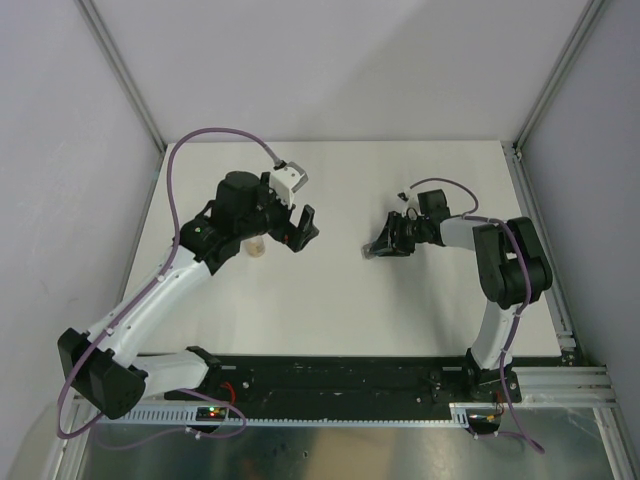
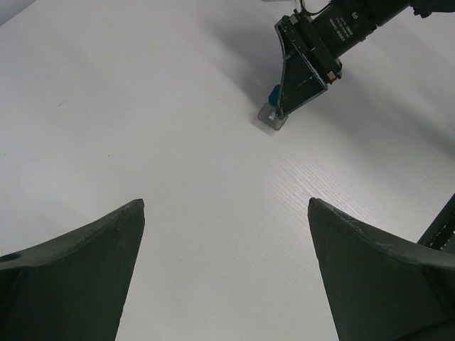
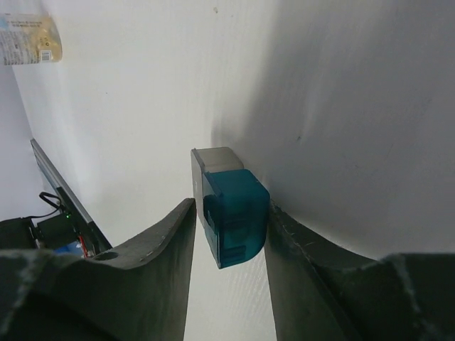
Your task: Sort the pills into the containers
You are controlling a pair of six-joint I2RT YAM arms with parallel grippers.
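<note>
Step in hand, as I read it: handling the box (image 3: 234, 213), w/ no pill in view anywhere, so sorting proper looks barely started. R gripper (image 3: 231, 204) sits low on the table (image 2: 142, 106) w/ the box between its jaws. One finger (image 3: 298, 249) touches the teal side and the other shows a thin sliver of gap, so I can't tell if it's clamped or just flanking. L gripper (image 2: 226, 202) is spread wide, holds nothing, and hovers over bare table facing the R one. The vial (image 1: 256, 248) stands near the L arm, well apart from the box and untouched. Next move prob. calls for settling the box stable w/ its flap (image 3: 213, 158) reachable, then finding the pills. Opening the flap would need a fine tip push while the other arm steadies the body, since the box is small and light and likely to skid or tip. Materials: box is glossy translucent teal plastic, cube-ish w/ rounded corners and a moulded recess on one face. The flap end is matte grey and squarer. Vial is a translucent amber cylinder w/ a printed label. Table is white w/ faint woodgrain, smooth, low friction probably. Fingers are dark and wedge-shaped w/ slightly rough edges.
</note>
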